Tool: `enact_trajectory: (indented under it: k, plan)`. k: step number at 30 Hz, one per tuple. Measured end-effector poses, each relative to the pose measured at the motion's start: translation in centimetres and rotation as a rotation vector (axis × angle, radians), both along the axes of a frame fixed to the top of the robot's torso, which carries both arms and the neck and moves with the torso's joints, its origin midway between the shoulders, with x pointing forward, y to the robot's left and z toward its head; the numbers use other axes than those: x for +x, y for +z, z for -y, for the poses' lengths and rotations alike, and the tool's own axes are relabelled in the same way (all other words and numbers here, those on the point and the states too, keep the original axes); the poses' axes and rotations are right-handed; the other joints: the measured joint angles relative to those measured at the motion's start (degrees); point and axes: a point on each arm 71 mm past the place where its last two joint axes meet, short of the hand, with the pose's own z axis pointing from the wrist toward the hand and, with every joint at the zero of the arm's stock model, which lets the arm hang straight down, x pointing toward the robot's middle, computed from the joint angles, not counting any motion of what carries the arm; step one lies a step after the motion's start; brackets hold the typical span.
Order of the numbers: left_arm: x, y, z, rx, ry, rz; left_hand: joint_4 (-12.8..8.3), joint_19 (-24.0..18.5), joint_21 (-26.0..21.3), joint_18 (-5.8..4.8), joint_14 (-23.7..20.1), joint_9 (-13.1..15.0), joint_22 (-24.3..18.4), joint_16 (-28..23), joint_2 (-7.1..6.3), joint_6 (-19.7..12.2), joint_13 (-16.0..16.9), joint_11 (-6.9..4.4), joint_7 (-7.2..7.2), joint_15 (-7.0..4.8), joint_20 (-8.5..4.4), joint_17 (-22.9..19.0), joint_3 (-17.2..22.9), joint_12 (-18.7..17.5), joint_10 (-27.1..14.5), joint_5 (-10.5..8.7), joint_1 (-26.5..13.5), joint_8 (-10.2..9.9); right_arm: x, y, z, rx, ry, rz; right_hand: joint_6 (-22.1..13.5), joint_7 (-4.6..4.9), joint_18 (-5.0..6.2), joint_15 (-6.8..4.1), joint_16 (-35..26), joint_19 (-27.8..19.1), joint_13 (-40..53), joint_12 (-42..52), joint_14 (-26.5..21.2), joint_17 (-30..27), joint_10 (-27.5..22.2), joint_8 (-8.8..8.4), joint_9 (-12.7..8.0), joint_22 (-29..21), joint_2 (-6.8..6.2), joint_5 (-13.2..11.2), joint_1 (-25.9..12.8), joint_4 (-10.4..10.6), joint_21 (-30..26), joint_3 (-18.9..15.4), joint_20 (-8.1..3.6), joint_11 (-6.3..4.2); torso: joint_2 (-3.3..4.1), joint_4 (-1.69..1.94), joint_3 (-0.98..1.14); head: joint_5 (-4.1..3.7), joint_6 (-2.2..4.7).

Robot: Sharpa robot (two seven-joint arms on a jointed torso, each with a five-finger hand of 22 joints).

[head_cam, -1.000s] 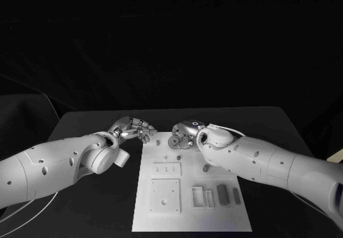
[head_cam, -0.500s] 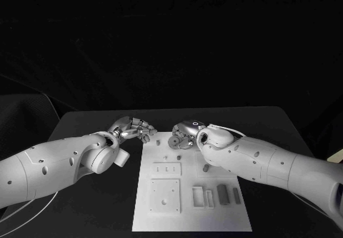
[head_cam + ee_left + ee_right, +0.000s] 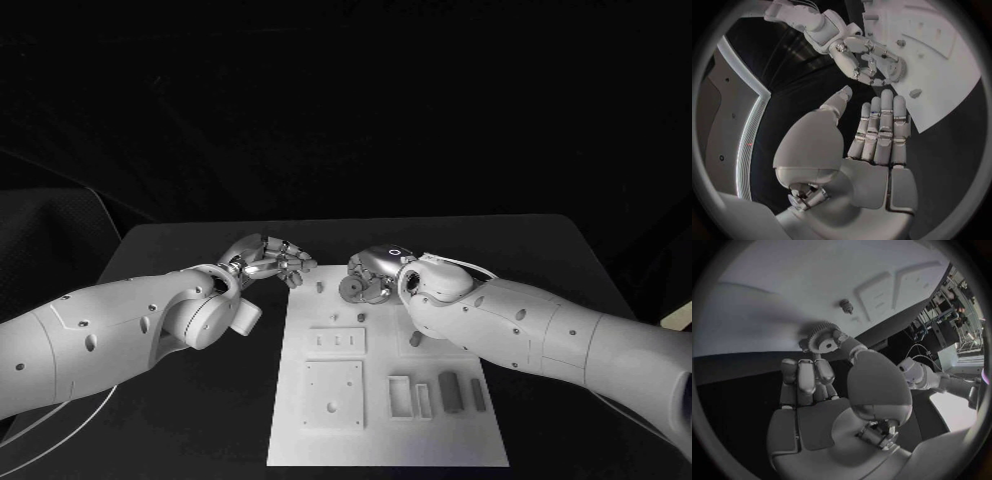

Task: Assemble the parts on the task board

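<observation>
- Gear (image 3: pixel 822 335) at far end of task board (image 3: pixel 346 430), pinched by right hand (image 3: pixel 372 277).
- Left hand (image 3: pixel 877 131) empty, fingers straight, just off board's corner.
- Likely step: seating gear; next needs lining it over its peg.

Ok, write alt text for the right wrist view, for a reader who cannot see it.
The right hand pinches a small toothed gear between thumb and fingertips, at the edge of the white task board. A small peg stands on the board beyond the gear, near two raised rectangular panels.
</observation>
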Motion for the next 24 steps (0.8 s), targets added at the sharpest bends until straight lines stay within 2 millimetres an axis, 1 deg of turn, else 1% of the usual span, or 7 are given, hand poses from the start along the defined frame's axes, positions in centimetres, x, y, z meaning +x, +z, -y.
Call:
enact_trajectory:
  k: [1, 3, 6, 7, 12, 24]
  plan:
    - [0.0, 0.0, -0.02, 0.0, 0.0, 0.0, 0.0, 0.0, 0.0, 0.0, 0.0, 0.0, 0.0, 0.0, 0.0, 0.0, 0.0, 0.0, 0.0, 0.0, 0.0, 0.0, 0.0, 0.0, 0.0, 0.0, 0.0, 0.0, -0.01, -0.01, 0.05, -0.001, -0.001, 0.001, 0.0, 0.0, 0.0, 0.0, 0.0, 0.0, 0.0, 0.0, 0.0, 0.01, 0.0, 0.0, 0.0, 0.0, 0.0, 0.0, 0.0, 0.0, 0.0, 0.0, 0.0, 0.0, 0.0, 0.0, 0.0, 0.02, -0.01]
    - [0.0, 0.0, -0.05, 0.0, 0.001, 0.0, 0.0, 0.0, 0.0, -0.01, 0.0, 0.0, 0.0, 0.0, 0.0, 0.0, 0.0, 0.0, 0.0, 0.0, 0.0, 0.0, 0.0, 0.0, 0.0, 0.0, 0.0, 0.0, -0.02, -0.02, 0.11, -0.002, -0.002, 0.002, 0.0, 0.0, 0.0, 0.0, 0.0, 0.0, 0.0, 0.0, 0.0, 0.01, 0.0, 0.0, -2.36, 0.0, 0.0, 0.0, 0.0, 0.0, 0.0, 0.0, 0.0, 0.01, 0.0, 0.0, -0.01, 0.03, -0.03]
    - [0.0, 0.0, -0.07, 0.0, 0.001, 0.0, 0.0, 0.0, 0.0, 0.08, 0.0, 0.0, 0.0, 0.0, 0.0, 0.0, 0.0, 0.0, 0.0, 0.0, 0.0, 0.0, 0.0, 0.0, 0.0, 0.0, 0.0, 0.0, -0.02, -0.04, 0.13, -0.003, -0.004, 0.003, 0.0, 0.0, 0.0, -0.1, 0.0, 0.0, 0.0, 0.0, 0.13, 0.08, 0.09, 0.0, -2.36, 0.0, 0.0, -0.01, 0.0, -0.01, 0.0, -0.01, 0.0, 0.09, 0.0, -0.02, 0.0, 0.09, -0.04]
    - [0.0, 0.0, -0.07, 0.0, 0.001, 0.0, 0.0, 0.0, 0.0, 0.38, 0.0, 0.0, 0.0, 0.0, 0.0, 0.0, 0.0, 0.0, 0.0, 0.0, 0.0, 0.0, 0.0, 0.0, 0.0, 0.0, 0.0, 0.0, -0.01, -0.05, 0.17, -0.003, -0.005, 0.003, 0.0, 0.0, 0.0, -0.1, 0.0, 0.0, 0.0, 0.0, 0.13, 0.08, 0.09, 0.0, -2.36, -0.01, 0.0, -0.01, 0.0, -0.01, 0.0, -0.01, 0.0, 0.09, 0.0, -0.03, 0.0, 0.11, -0.05]
    - [0.0, -0.01, -0.06, 0.0, 0.001, 0.0, 0.0, 0.0, 0.0, 0.79, 0.0, 0.0, 0.0, 0.0, 0.0, 0.0, 0.0, 0.0, 0.0, 0.0, 0.0, 0.0, 0.0, 0.0, 0.0, 0.0, 0.0, 0.0, 0.04, -0.13, 0.25, -0.006, -0.01, 0.004, 0.0, 0.0, 0.0, -0.1, 0.0, 0.0, 0.0, 0.0, 0.13, 0.08, 0.09, 0.0, -2.42, -0.01, -0.01, -0.17, 0.0, 0.13, 0.0, 0.12, 0.0, 0.1, 0.01, -0.03, 0.02, 0.09, -0.06]
    - [0.02, -0.01, 0.01, 0.0, 0.0, 0.0, 0.0, 0.0, 0.0, 0.77, 0.0, 0.0, 0.01, 0.0, 0.0, 0.0, 0.0, 0.0, 0.0, 0.0, 0.0, 0.0, 0.0, 0.0, 0.0, 0.0, 0.0, 0.0, 0.07, -0.22, -0.08, -0.007, -0.012, 0.01, 0.0, 0.0, 0.0, -0.08, 0.0, 0.0, -0.05, 0.0, 0.14, 0.04, 0.1, 0.0, -2.45, 0.04, -0.02, -0.18, 0.01, 0.14, 0.0, 0.13, 0.0, 0.11, 0.01, 0.0, 0.02, 0.0, -0.01]
